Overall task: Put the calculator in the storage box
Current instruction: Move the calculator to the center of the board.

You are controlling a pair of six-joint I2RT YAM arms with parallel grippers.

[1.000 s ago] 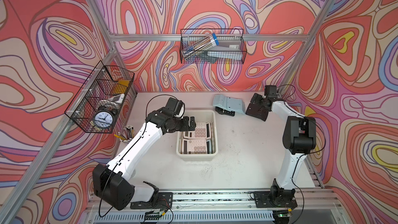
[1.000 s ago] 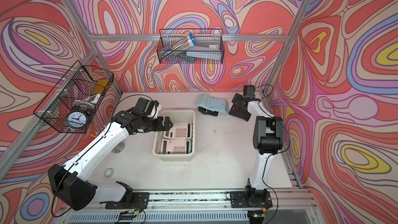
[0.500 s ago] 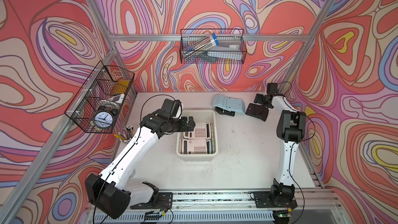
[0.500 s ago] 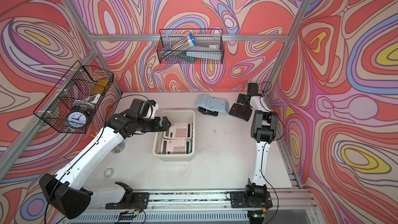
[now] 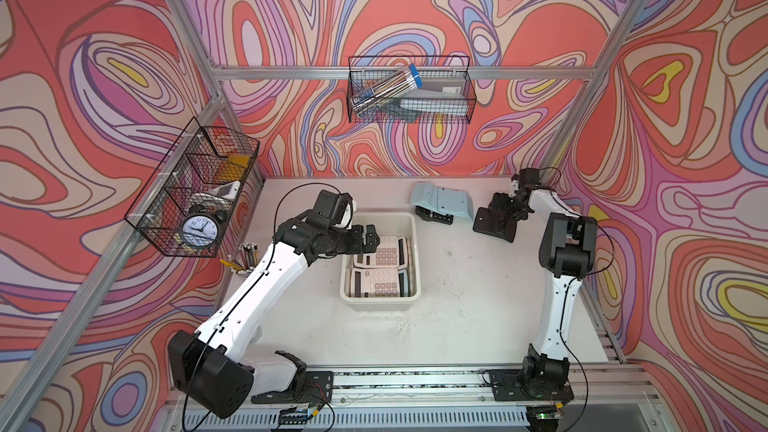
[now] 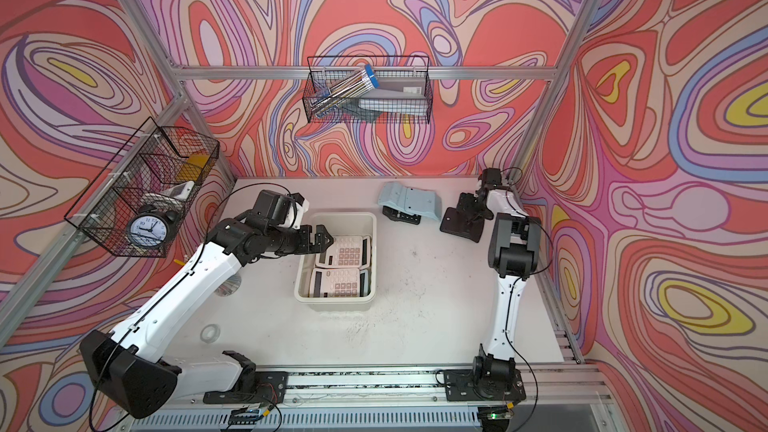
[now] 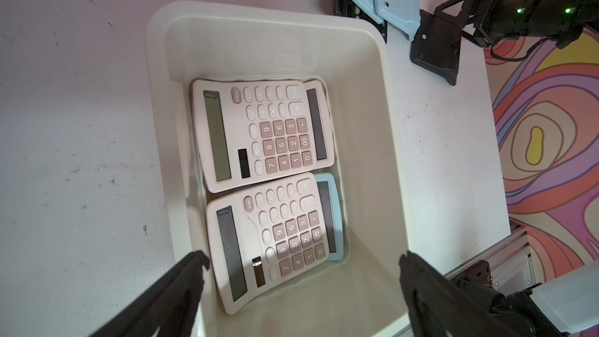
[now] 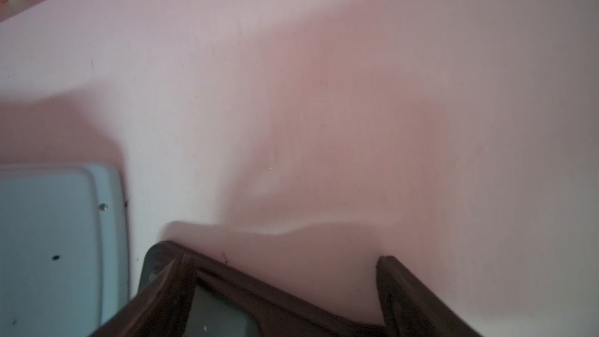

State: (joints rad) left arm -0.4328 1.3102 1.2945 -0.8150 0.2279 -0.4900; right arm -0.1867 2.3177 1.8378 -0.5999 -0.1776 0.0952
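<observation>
The cream storage box (image 5: 409, 224) (image 6: 370, 222) (image 7: 366, 98) stands mid-table and holds two pink calculators (image 5: 380, 251) (image 7: 259, 134) side by side, with a light blue one (image 7: 335, 222) showing beneath. My left gripper (image 5: 371, 238) (image 6: 326, 240) (image 7: 303, 259) hangs open over the box's left rim, with nothing between its fingers. At the back right a black calculator (image 5: 492, 226) (image 6: 459, 226) (image 8: 220, 316) lies on the table. My right gripper (image 5: 505, 216) (image 6: 471, 216) (image 8: 275, 254) is down at its far edge, jaws wide apart, and the calculator's corner reaches in between them.
Light blue calculators (image 5: 442, 201) (image 8: 48, 238) lie face down over a black one behind the box. Black wire baskets hang on the back wall (image 5: 409, 95) and the left wall (image 5: 195, 189), the latter holding a clock. Pencils (image 5: 247, 255) and a tape roll (image 6: 210, 332) lie at the left.
The right arm's elbow has swung in closer behind its gripper, which stays at the black calculator with its jaws slightly narrower. The left arm's lower links have shifted left; its gripper stays over the box rim.
</observation>
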